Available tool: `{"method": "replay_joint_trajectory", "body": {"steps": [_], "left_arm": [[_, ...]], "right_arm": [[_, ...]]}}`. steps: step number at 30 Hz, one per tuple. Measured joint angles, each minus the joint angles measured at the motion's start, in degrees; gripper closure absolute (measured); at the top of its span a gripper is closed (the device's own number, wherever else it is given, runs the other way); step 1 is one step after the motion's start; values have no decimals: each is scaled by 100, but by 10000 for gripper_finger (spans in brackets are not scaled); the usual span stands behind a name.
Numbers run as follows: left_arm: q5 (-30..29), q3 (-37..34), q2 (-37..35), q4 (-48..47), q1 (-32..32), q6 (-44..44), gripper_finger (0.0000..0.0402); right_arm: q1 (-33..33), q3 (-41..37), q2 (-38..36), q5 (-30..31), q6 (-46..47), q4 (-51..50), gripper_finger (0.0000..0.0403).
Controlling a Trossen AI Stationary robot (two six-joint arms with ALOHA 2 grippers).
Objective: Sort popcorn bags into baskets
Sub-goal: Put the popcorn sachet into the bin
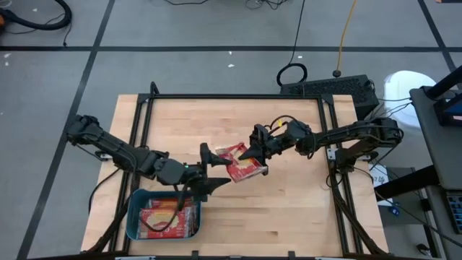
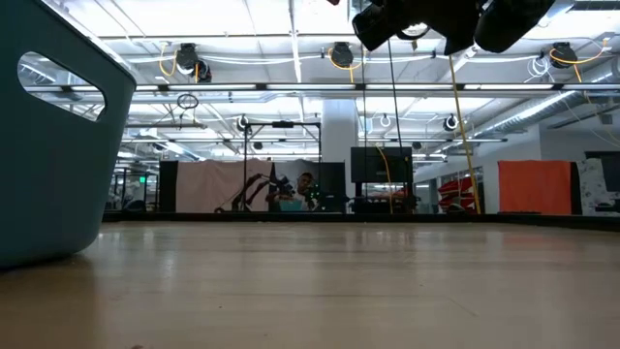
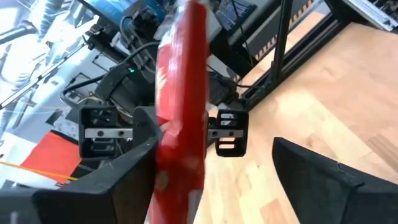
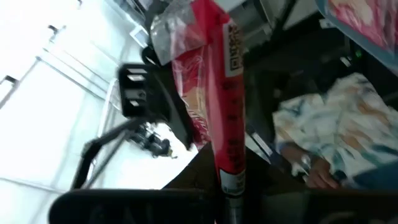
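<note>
One red popcorn bag (image 1: 244,167) hangs in the air over the middle of the table, between the two grippers. My right gripper (image 1: 254,153) is shut on it, coming from the table's right. My left gripper (image 1: 220,168) is open, coming from the left with one finger on each side of the bag's other end. In the left wrist view the bag (image 3: 180,118) stands edge-on close to one finger (image 3: 127,168), with a wide gap to the other (image 3: 323,180). The teal basket (image 1: 133,217) sits at the near left corner and holds several red bags (image 1: 170,215). My right gripper pinches the popcorn bag between its two fingers at the end toward the table's right (image 4: 229,177), coming roughly level from the right. The bag is lifted clear of the table and stands edge-on, reaching out beyond the fingers. My left gripper: I cannot tell whether its near finger touches the bag.
The basket's wall (image 2: 48,145) fills the left of the low view, with bare wooden tabletop (image 2: 339,281) beyond it. A black frame (image 1: 238,97) borders the table. A person in a patterned shirt (image 4: 323,130) shows in the right wrist view, beyond the table.
</note>
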Motion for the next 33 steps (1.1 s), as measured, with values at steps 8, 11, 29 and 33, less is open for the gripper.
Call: {"method": "replay_joint_trajectory", "body": {"steps": [8,11,29,33], "left_arm": [[-52,0,75,175,266,314,187],[-83,0,72,121,346,402,254],[-679,-2,-622,-609,-82,51,383],[-896,-2,-1105,-1324,-370,-898,383]], "right_arm": [[0,0,2,154,-276,-151,385],[-9,0,2,337,-435,-153,385],[-484,0,-51,1701,-2584,-142,209],[-531,0,-67,1933,-2987,-169,165]]}}
